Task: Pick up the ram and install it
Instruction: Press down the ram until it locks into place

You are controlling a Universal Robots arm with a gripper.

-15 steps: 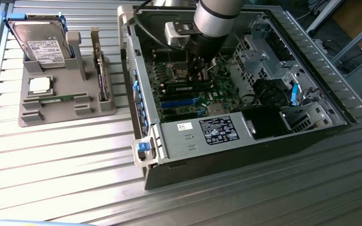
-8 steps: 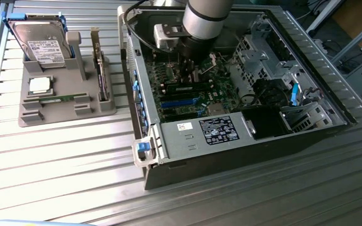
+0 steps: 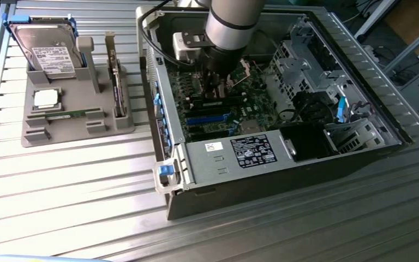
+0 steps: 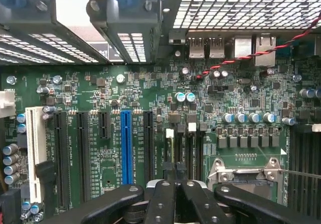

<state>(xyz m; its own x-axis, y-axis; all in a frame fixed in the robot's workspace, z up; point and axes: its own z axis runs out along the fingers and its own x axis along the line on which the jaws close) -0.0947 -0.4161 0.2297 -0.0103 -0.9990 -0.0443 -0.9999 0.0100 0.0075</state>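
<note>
One green ram [image 3: 67, 115] stick is what we're watching, and it stands on its long edge in a front slot of the grey holder [image 3: 49, 136], over on the exterior view's left, white label showing. Just behind it in that holder sits the small silver processor chip [image 3: 46, 98]; further back a hard drive [image 3: 49, 52] stands upright, and the dark expansion card [image 3: 115, 82] stands on edge along the holder's right side. Nothing is touching the ram.

Well apart from it, the arm reaches down into the open computer case [image 3: 217, 164] at centre frame. The hand [image 3: 213, 94] is low over the green motherboard [image 3: 217, 117], fingers clenched together with nothing between them.

From the wrist camera the hand [image 4: 175, 184] shows its dark fingers [image 4: 163, 199] pressed tight, poised above the narrow black memory slots [image 4: 183, 148] with their white end clips. A blue expansion slot [image 4: 126, 146] and a white one [image 4: 35, 148] run alongside, the metal processor socket [image 4: 246, 169] is just beside the memory slots, and a red-and-black twisted wire [image 4: 251, 56] crosses near the rear ports.

Holder and case both rest on the ribbed metal worktop [image 3: 64, 191].
</note>
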